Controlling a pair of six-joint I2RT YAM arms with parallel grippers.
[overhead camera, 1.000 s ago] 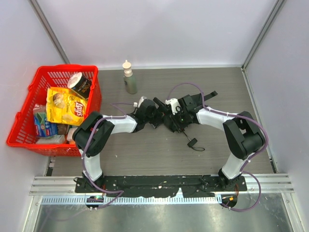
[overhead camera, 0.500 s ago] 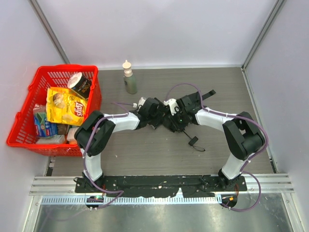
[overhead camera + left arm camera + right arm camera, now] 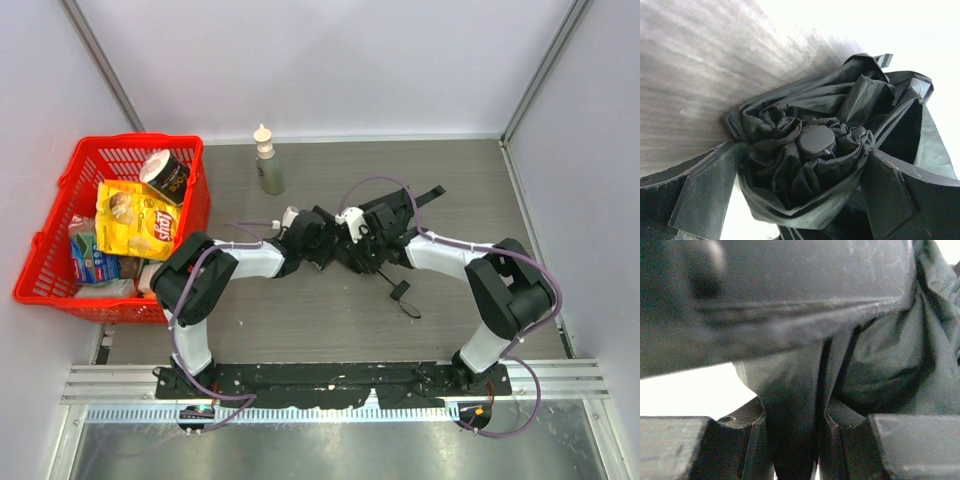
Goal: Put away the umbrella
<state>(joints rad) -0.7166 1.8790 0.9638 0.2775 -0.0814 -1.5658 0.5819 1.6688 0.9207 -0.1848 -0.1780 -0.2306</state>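
A red plastic basket (image 3: 128,141) of snack packets sits at the left, right up against the left arm, and a pale squeeze bottle (image 3: 268,160) stands near the back, well apart from the arms. White walls enclose the grey wood-grain table (image 3: 300,330). At its middle is the black compact fabric umbrella (image 3: 347,258). The left gripper (image 3: 318,238) is open around the bunched canopy and the right gripper (image 3: 367,240) pinches a fold. Only the left wrist view shows the umbrella's round black cap (image 3: 816,140).

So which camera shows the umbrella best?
The left wrist view: the umbrella fills it, bunched fabric and round cap sharp. From the top, the left gripper and right gripper hide most of it; the right wrist view shows only blurred fabric.
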